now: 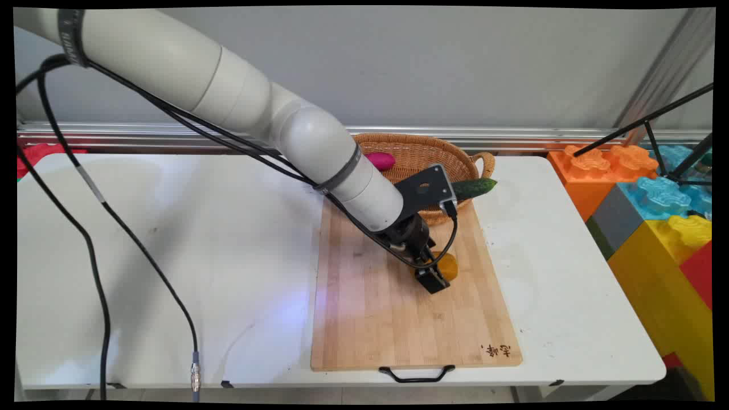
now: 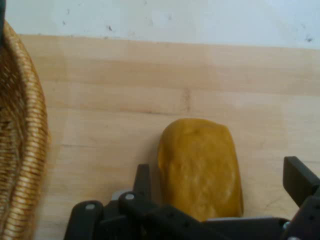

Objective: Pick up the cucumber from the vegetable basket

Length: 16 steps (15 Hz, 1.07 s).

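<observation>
Yellow fruit (image 2: 200, 167) (on the cutting board (image 1: 364, 319)) lies between the hand's (image 2: 222, 192) wide-spread fingers.

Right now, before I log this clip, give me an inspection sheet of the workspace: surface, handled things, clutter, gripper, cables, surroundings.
Surface: white table with a wooden cutting board lying on it, black handle at its near edge.
Handled things: a yellow-orange lump lies on the board, between the gripper's fingers.
Clutter: wicker basket at the board's far end, a magenta item inside; a cucumber rests across its rim.
Gripper: gripper low over the board, open, one finger on each side of the lump with gaps showing.
Cables: black cables hang from the arm past the table's near edge.
Surroundings: grey wall; big coloured blocks and a black tripod to the right.
</observation>
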Motion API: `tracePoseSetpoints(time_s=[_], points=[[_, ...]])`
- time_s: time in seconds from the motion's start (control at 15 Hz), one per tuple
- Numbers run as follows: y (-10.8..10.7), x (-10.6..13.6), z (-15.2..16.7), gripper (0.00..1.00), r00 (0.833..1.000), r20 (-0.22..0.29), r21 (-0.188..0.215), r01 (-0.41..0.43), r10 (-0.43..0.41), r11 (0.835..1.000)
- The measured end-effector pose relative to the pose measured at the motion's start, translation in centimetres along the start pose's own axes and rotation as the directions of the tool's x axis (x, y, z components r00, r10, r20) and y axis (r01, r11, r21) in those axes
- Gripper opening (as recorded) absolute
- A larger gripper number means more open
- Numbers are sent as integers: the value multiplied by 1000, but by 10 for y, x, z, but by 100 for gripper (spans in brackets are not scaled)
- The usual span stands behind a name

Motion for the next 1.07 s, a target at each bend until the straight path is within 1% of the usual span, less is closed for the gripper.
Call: tracePoseSetpoints(time_s=[0.2,0.53,0.73,1.07], points=[[4,9,-19,100,1000,-7,7,-12,12,1000],[8,20,-60,100,1000,-4,35,-28,28,999],[7,24,-82,100,999,-6,45,-33,33,998],[2,23,-109,100,999,-11,68,-42,43,997]])
